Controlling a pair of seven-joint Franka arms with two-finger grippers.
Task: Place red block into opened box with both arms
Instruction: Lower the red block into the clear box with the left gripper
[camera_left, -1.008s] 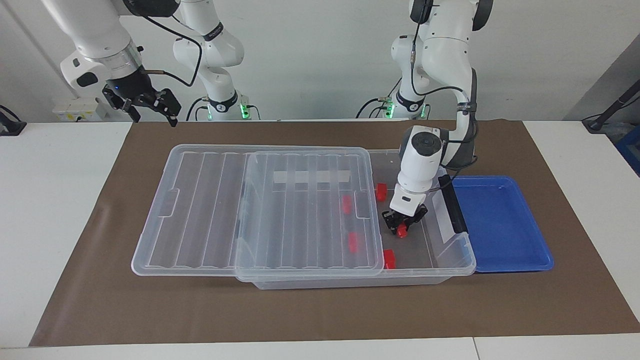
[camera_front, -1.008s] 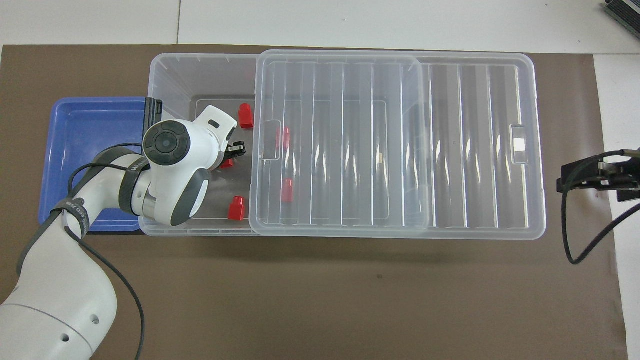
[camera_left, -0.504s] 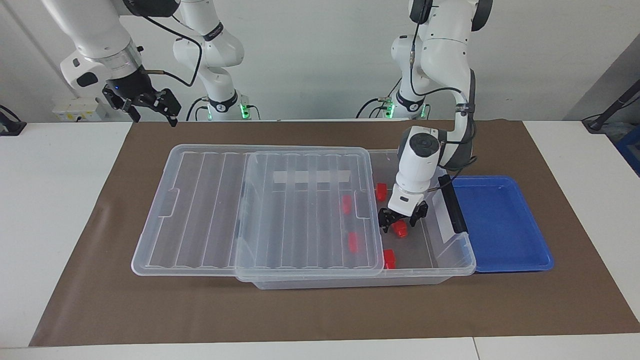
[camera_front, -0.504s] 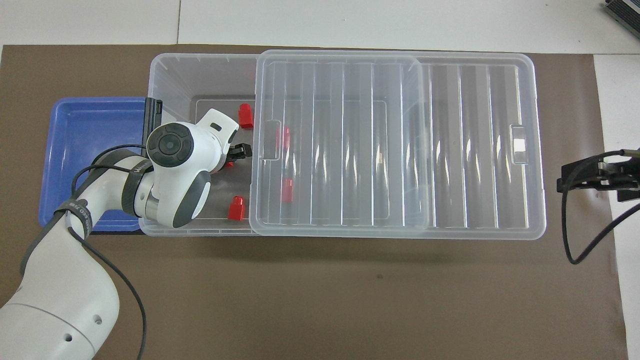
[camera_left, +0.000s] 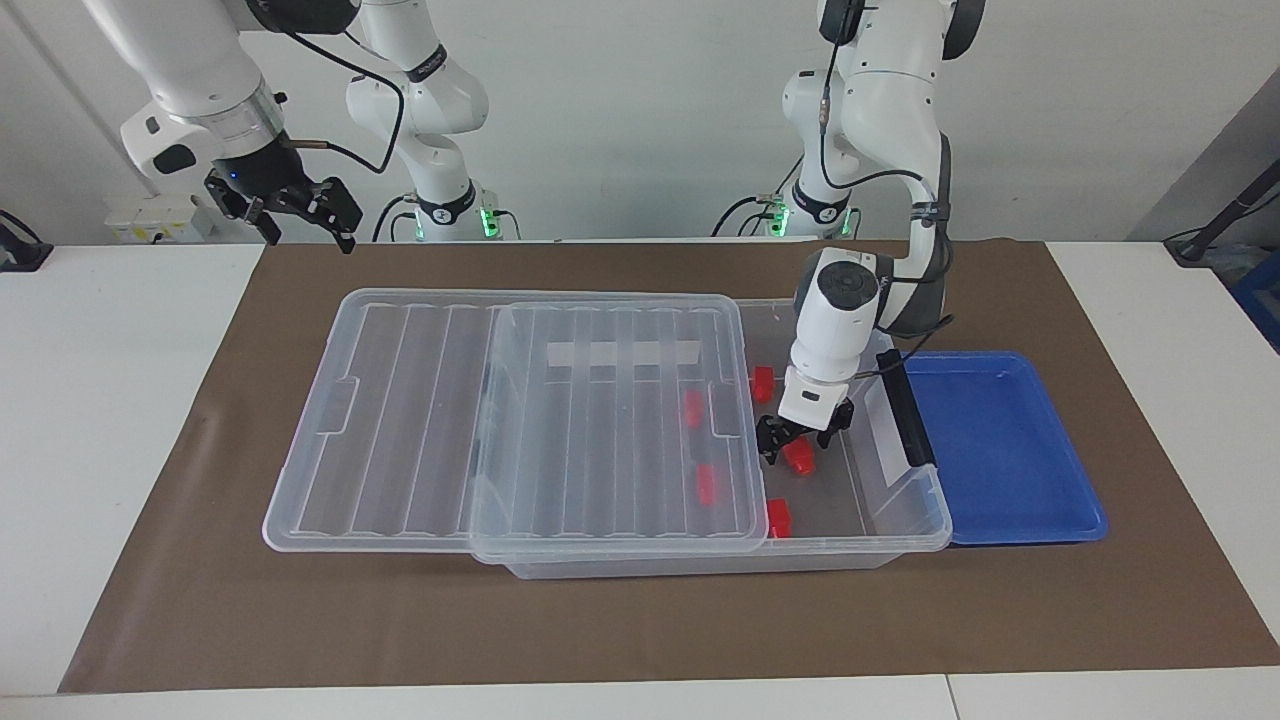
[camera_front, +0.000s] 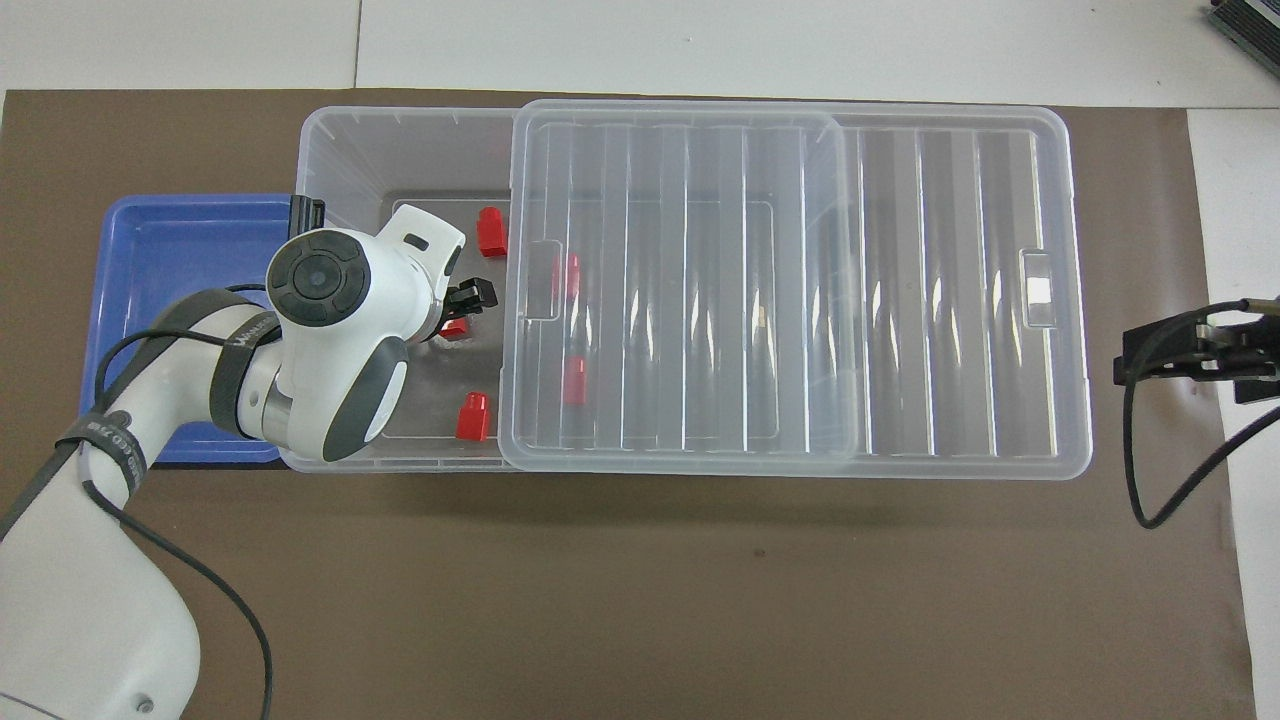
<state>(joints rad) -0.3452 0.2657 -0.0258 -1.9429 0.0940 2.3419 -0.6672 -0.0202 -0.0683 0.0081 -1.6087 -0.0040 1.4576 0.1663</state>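
Observation:
The clear box (camera_left: 928, 497) (camera_front: 322, 150) has its ribbed lid (camera_left: 450, 420) (camera_front: 800, 290) slid toward the right arm's end, which leaves the end by the black handle (camera_left: 905, 410) uncovered. My left gripper (camera_left: 797, 438) (camera_front: 465, 303) hangs open low inside that uncovered end. A red block (camera_left: 798, 457) (camera_front: 455, 329) lies on the box floor just under its spread fingers, partly hidden by the wrist in the overhead view. Several more red blocks lie in the box, such as (camera_left: 778, 518) (camera_front: 472, 416), and two of them are under the lid. My right gripper (camera_left: 303, 222) (camera_front: 1140, 360) waits open in the air at the right arm's end.
A blue tray (camera_left: 1000, 440) (camera_front: 170, 300) touches the box's handle end, toward the left arm's end of the table. The brown mat (camera_left: 640, 620) (camera_front: 640, 580) lies under everything. The lid overhangs the box well toward the right arm's end.
My left gripper's fingers have spread and let go of the red block, which stays on the box floor. The left wrist has risen a little. The right arm has not moved.

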